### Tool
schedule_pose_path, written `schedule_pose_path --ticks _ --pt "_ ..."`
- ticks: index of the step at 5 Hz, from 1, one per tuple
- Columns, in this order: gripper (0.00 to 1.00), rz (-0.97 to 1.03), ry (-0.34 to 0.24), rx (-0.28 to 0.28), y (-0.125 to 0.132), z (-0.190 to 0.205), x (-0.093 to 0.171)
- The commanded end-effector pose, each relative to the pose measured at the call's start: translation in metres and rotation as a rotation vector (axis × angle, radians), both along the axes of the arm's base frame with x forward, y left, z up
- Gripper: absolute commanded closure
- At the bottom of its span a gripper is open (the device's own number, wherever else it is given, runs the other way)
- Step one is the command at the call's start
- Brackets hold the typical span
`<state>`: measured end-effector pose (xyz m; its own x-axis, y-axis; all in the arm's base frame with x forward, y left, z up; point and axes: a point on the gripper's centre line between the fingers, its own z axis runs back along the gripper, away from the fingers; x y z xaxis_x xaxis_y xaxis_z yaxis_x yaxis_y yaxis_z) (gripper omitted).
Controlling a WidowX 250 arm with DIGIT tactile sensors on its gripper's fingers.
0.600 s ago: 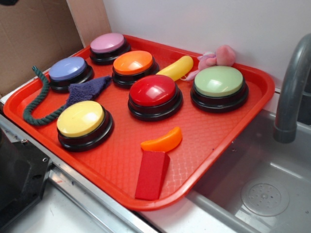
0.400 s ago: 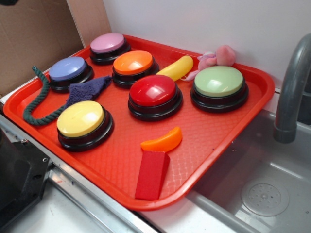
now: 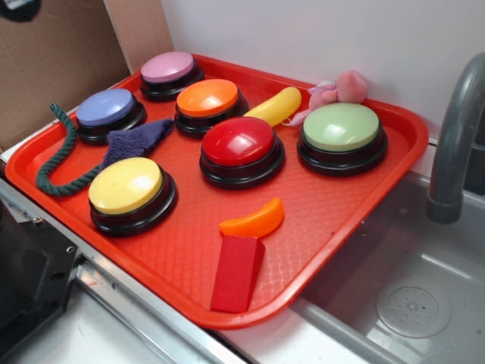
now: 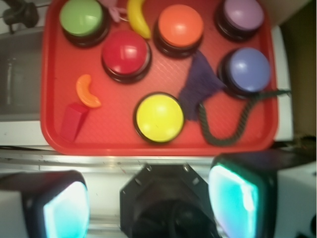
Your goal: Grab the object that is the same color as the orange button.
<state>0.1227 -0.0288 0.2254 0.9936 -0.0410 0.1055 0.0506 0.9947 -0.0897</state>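
Observation:
The small glossy orange crescent [image 3: 254, 218] lies near the front of the red tray [image 3: 333, 216], touching the top end of a red block [image 3: 238, 271]. In the wrist view the crescent [image 4: 86, 92] is at the tray's left. The orange button [image 3: 208, 99] stands at the back, between the pink and red buttons; it also shows in the wrist view [image 4: 181, 26]. My gripper [image 4: 151, 201] hangs high above the counter in front of the tray, far from the crescent. Its fingers [image 4: 67, 210] stand wide apart with nothing between them. Only a dark edge of it [image 3: 19, 7] shows in the exterior view.
The tray also holds a red button [image 3: 239, 144], yellow button [image 3: 127, 188], green button [image 3: 341, 129], blue button [image 3: 107, 108], pink button [image 3: 168, 68], yellow banana toy [image 3: 274, 107], blue cloth [image 3: 136, 138], green rope [image 3: 61, 163] and pink plush [image 3: 337, 89]. A sink [image 3: 402, 296] and faucet [image 3: 455, 136] lie to the right.
A dark part of the gripper has come slightly further into the top left corner of the exterior view. Nothing on the tray has moved.

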Motion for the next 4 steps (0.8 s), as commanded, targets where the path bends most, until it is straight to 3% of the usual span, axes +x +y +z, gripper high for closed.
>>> schedule_pose_path --ticks 1,2,3,4 --pt "0.0 0.089 -0.065 -0.1 -0.022 -0.042 0.033" --pt "0.0 0.129 -0.047 -0.111 -0.042 -0.071 0.05" --pt "0.0 0.107 -0.022 -0.193 -0.061 -0.1 0.065" --pt "0.0 0.143 -0.02 -0.149 -0.074 -0.128 0.076"
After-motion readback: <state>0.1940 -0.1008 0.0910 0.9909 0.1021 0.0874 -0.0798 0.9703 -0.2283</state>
